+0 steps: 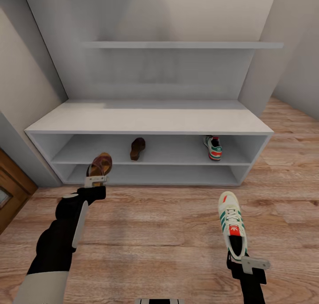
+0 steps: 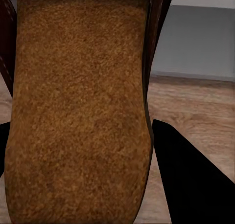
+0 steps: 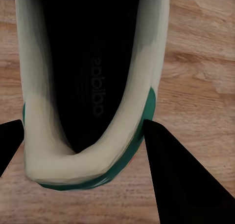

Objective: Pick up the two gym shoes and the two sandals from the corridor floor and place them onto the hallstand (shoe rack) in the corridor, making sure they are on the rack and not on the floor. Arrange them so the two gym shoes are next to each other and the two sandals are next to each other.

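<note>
With the left gripper (image 1: 96, 180) pinching a maroon cork-footbed sandal (image 1: 101, 164) and the right gripper (image 1: 248, 263) pinching a cream green-striped sneaker (image 1: 231, 222) before the pale-grey shoe rack (image 1: 146, 120), slide each onto the rack's upper shelf beside its mate there.

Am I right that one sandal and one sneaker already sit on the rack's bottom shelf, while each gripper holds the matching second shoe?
Not quite. The sandal and sneaker sit on the rack's upper open shelf, not the bottom one, as the head view shows. The rest holds: the left gripper holds the second sandal and the right gripper the second sneaker.
</note>
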